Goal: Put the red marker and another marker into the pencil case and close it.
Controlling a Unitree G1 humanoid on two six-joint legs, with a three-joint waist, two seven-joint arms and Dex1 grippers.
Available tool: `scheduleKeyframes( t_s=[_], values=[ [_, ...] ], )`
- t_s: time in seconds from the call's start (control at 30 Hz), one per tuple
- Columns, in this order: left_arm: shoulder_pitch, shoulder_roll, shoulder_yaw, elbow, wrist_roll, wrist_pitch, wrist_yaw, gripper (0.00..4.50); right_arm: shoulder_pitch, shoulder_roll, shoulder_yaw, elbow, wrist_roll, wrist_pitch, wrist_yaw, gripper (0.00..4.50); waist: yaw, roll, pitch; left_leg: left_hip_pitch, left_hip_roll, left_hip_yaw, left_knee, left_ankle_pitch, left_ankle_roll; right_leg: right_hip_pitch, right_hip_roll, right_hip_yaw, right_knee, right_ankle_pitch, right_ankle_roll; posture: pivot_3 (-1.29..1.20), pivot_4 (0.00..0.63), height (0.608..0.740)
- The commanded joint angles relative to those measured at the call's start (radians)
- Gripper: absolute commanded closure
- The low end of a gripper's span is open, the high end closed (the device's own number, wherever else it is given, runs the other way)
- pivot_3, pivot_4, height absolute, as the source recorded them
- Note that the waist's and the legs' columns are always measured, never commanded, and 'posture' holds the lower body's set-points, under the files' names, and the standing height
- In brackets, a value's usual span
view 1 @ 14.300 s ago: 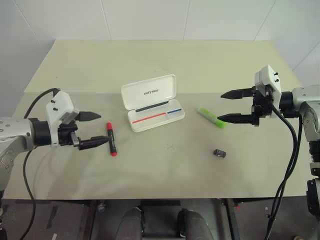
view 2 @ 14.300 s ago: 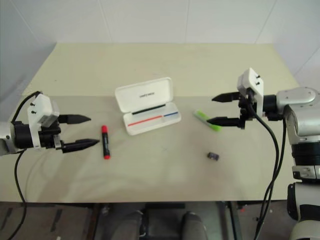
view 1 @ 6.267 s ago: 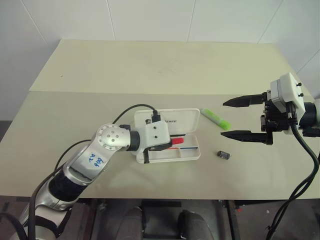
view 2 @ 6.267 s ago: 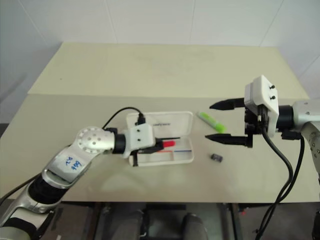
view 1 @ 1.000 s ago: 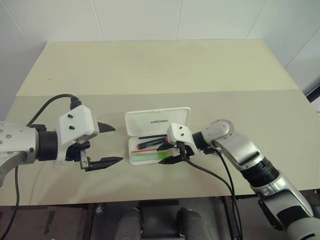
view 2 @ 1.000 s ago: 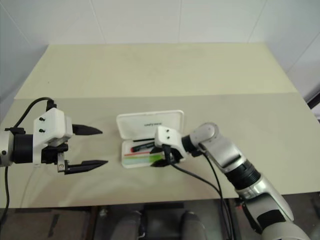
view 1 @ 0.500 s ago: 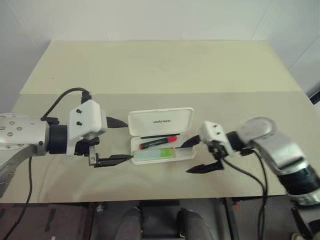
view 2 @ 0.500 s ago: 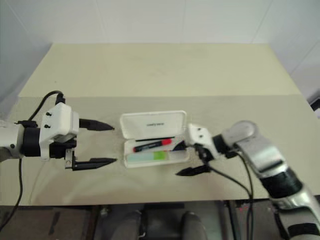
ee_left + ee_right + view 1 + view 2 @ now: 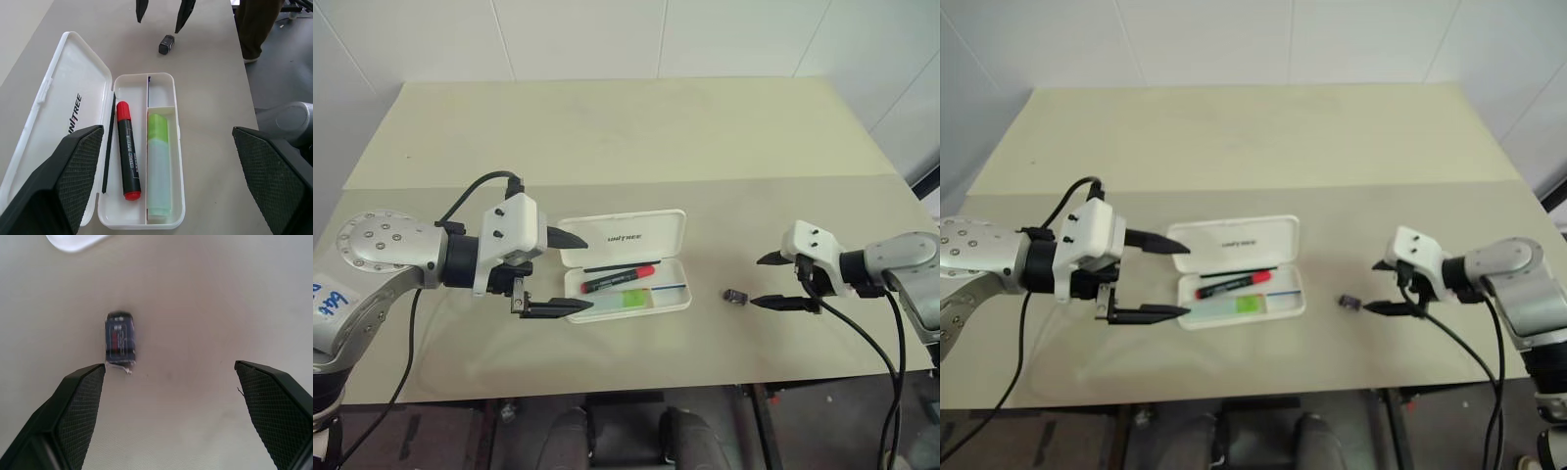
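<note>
Left eye view: a white case (image 9: 625,265) lies open in the middle of a beige table (image 9: 626,147), lid flat toward the far side. Inside, the red marker (image 9: 621,279) lies along the hinge side and the green highlighter (image 9: 622,301) lies in the near compartment beside it. The left gripper (image 9: 570,273) hangs just left of the case, jaws wide apart, holding nothing. The right gripper (image 9: 774,280) hangs at the right, jaws apart and empty, near a small dark block (image 9: 735,295).
</note>
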Motion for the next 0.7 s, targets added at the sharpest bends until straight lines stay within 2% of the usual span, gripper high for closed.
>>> scheduleKeyframes(
  t_s=[0.03, 0.2, 0.43, 0.53, 0.7],
  values=[
    [0.003, 0.012, 0.035, -0.014, 0.005, -0.007, -0.002, 0.0, 0.006, 0.005, -0.005, -0.007, -0.002, -0.019, 0.009, 0.02, 0.0, 0.0, 0.0, 0.0, 0.0, 0.0, 0.0, 0.0, 0.0, 0.0, 0.0, 0.0, 0.0, 0.0, 0.0, 0.0, 0.15, 0.74],
    [0.03, 0.021, 0.063, -0.032, -0.004, 0.008, 0.01, 0.0, 0.015, 0.021, -0.031, -0.066, 0.05, 0.014, 0.024, 0.02, 0.0, 0.0, 0.0, 0.0, 0.0, 0.0, 0.0, 0.0, 0.0, 0.0, 0.0, 0.0, 0.0, 0.0, 0.0, 0.0, 0.15, 0.74],
    [0.038, 0.022, 0.072, -0.039, -0.003, 0.018, 0.025, 0.0, 0.017, 0.069, 0.015, -0.05, -0.01, 0.029, -0.047, 0.02, 0.002, 0.0, 0.0, 0.0, 0.0, 0.0, 0.001, 0.0, 0.0, 0.0, 0.0, 0.0, 0.0, 0.0, 0.0, 0.0, 0.15, 0.74],
    [0.045, 0.024, 0.08, -0.042, -0.002, 0.022, 0.028, 0.0, 0.024, 0.074, 0.023, -0.055, -0.015, 0.024, -0.048, 0.67, 0.002, 0.0, 0.0, 0.0, 0.0, 0.0, 0.001, 0.0, 0.0, 0.0, 0.0, 0.0, 0.0, 0.0, 0.0, 0.0, 0.15, 0.74],
    [0.053, 0.026, 0.092, -0.044, -0.002, 0.022, 0.027, 0.0, 0.025, 0.069, 0.022, -0.062, -0.011, 0.024, -0.041, 2.43, 0.001, 0.0, 0.0, 0.0, 0.0, 0.0, 0.001, 0.0, 0.0, 0.0, 0.0, 0.0, 0.001, 0.0, 0.0, 0.0, 0.15, 0.74]
  ],
)
